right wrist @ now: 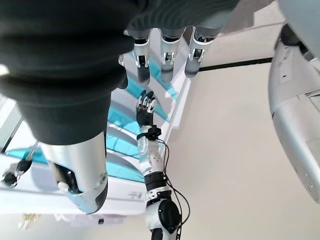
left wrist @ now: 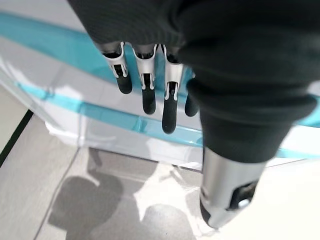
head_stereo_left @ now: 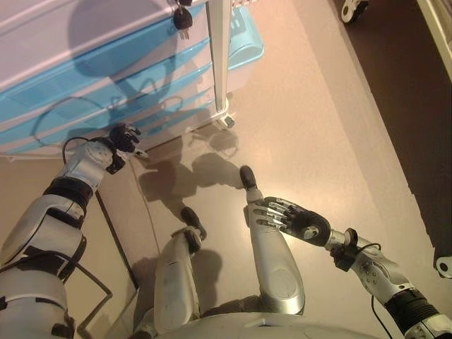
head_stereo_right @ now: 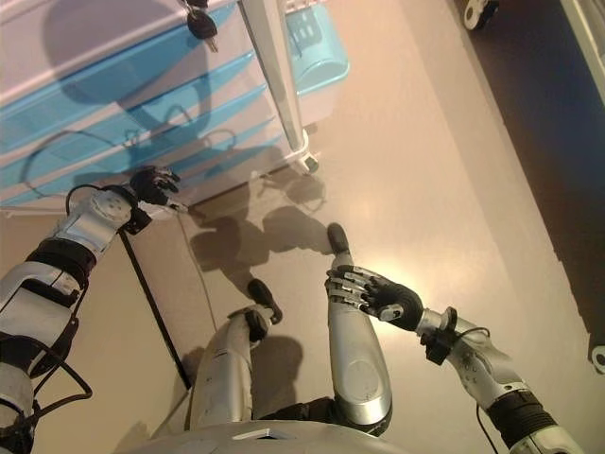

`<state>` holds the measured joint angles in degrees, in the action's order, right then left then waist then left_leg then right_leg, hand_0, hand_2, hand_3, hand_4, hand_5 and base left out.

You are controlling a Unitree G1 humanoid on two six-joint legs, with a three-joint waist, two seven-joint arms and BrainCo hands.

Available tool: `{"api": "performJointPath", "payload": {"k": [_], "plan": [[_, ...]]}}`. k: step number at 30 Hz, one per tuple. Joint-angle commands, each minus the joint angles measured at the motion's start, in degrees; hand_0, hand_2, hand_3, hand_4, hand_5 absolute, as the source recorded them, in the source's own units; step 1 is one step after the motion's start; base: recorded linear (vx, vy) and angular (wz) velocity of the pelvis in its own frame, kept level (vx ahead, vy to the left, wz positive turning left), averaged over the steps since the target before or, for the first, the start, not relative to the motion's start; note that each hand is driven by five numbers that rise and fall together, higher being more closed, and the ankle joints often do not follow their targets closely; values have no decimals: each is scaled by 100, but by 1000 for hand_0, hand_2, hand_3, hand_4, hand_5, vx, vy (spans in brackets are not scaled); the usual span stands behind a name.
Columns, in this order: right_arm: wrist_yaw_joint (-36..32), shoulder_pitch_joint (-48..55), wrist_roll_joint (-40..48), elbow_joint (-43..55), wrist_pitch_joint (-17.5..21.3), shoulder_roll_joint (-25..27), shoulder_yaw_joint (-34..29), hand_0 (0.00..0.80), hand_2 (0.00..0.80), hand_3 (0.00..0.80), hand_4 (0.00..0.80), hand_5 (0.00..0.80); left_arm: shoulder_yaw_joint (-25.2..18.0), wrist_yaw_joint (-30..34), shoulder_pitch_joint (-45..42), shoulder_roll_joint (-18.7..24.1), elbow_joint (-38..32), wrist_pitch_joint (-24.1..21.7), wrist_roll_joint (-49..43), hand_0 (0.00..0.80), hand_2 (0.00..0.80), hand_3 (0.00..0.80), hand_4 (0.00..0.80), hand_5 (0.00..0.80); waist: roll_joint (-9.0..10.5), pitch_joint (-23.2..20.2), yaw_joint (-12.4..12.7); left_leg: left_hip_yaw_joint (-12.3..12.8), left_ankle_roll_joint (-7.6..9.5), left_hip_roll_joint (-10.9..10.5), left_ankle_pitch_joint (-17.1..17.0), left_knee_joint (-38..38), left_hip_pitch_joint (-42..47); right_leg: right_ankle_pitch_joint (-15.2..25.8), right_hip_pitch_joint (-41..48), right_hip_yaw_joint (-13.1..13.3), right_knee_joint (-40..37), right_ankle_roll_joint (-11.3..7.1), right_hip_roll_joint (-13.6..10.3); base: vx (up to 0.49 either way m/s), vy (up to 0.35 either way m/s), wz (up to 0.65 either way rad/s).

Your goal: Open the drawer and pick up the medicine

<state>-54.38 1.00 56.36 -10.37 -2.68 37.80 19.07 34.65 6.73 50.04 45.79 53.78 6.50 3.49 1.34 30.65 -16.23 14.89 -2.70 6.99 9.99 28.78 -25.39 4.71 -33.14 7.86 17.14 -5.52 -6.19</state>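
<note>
The drawer cabinet stands at the far left of the scene on castors, with blue-fronted drawers stacked under a pale top; all drawers appear closed, and a bunch of keys hangs from the top front. The medicine is not visible in any view and is presumably inside one of the drawers. The left hand is positioned at the bottom drawer, low on the cabinet front; its fingers are straight and slightly apart, holding nothing, with the tips just short of or barely at the drawer front. The right hand hangs idle at the near right, fingers extended and empty. The step in hand appears to be engaging the drawer. To perform it well, hook the fingertips under the blue lip of the drawer front, curl them firmly, then pull straight toward the robot, since the castors may let the cabinet roll.
</note>
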Motion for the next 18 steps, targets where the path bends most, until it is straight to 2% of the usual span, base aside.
{"api": "performJointPath", "payload": {"k": [1,5,9,14,18], "plan": [[-287,292,234,316,384,66,106,0,0,0,0,0,-126,-13,514,881,419,70,245,0,0,0,0,0,232,-86,-93,-70,62,4,-191,369,-247,-145,-18,30,300,-110,-61,-64,6,2],[-288,362,204,298,515,59,110,0,0,0,0,0,4,144,842,962,638,88,340,0,0,0,0,0,250,-86,-139,-43,56,40,-181,426,-348,-146,-131,29,335,-116,-42,-58,18,3],[-343,414,76,247,628,-8,157,0,0,0,0,0,-47,299,897,878,599,107,516,0,0,0,0,0,269,-86,-126,-45,83,35,-109,391,-307,-186,-102,1,364,-121,-44,-47,-24,4],[-64,391,-2,295,608,-121,115,0,0,0,0,0,-219,767,548,576,183,84,1127,0,0,0,0,0,252,-86,-28,-102,56,-20,-168,201,-77,-200,127,-111,293,-114,-100,-23,-62,5],[256,300,-68,349,534,-188,21,0,0,0,0,0,-431,903,-52,223,-332,183,1752,0,0,0,0,0,223,-86,103,-186,22,-87,-273,-109,204,-182,402,-242,149,-102,-159,-6,-84,10]]}}
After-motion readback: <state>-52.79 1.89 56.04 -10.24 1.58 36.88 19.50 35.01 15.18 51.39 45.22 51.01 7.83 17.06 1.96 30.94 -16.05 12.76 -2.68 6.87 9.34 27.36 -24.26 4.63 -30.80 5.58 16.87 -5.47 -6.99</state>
